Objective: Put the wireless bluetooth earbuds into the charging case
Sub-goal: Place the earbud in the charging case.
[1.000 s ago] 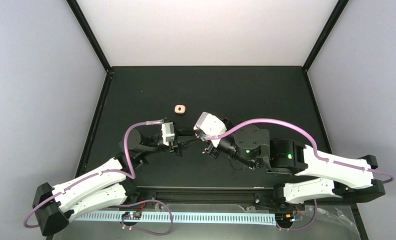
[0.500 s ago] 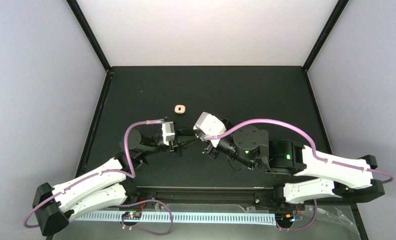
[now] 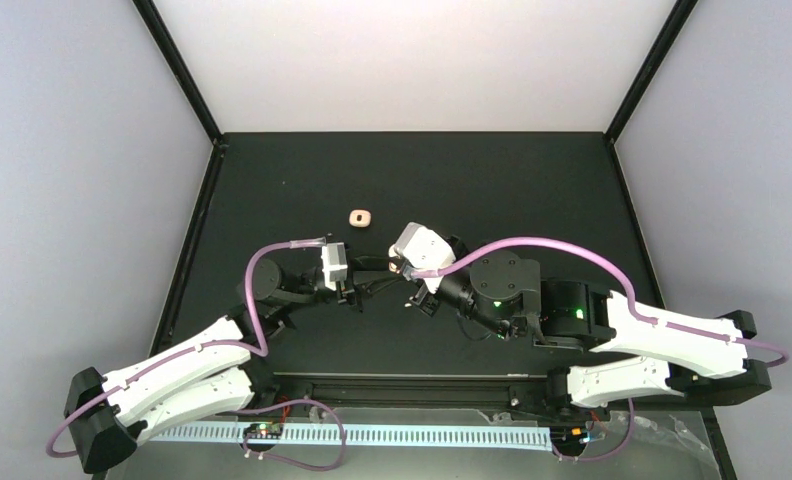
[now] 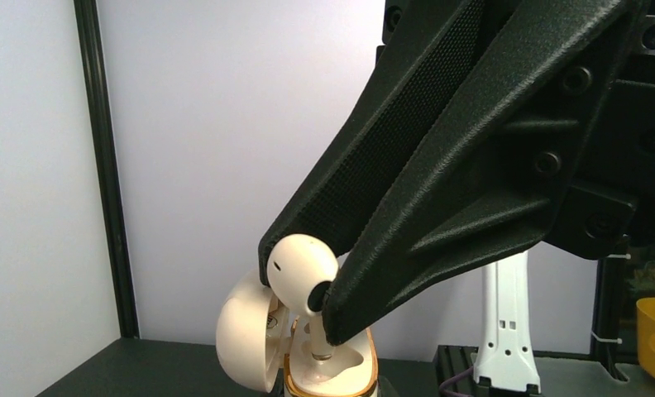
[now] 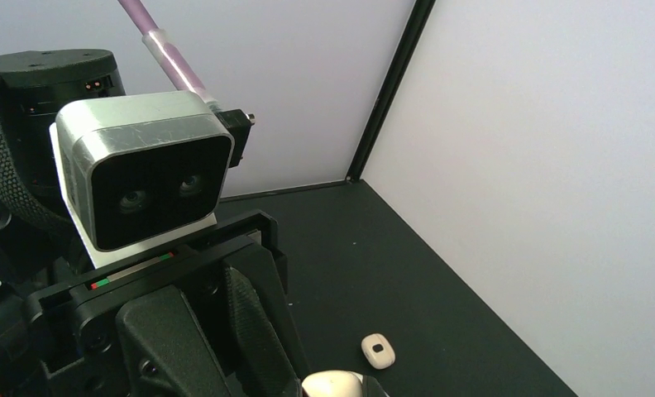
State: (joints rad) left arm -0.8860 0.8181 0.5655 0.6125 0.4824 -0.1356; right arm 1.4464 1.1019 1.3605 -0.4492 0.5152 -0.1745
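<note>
Both arms are meeting mid-frame over the black table (image 3: pixel 532 190). The left gripper (image 4: pixel 301 294) is pinching the earbud (image 4: pixel 298 263) by its head, stem pointing down so it can slide into the open case (image 4: pixel 246 339) directly beneath, at lower centre. The right gripper (image 3: pixel 412 290) is probably steadying that case, though I cannot tell how its jaws stand. Only the left wrist view is showing the pinch. The top view is hiding it, but it shows a small pale piece (image 3: pixel 360 217) lying apart, above centre.
</note>
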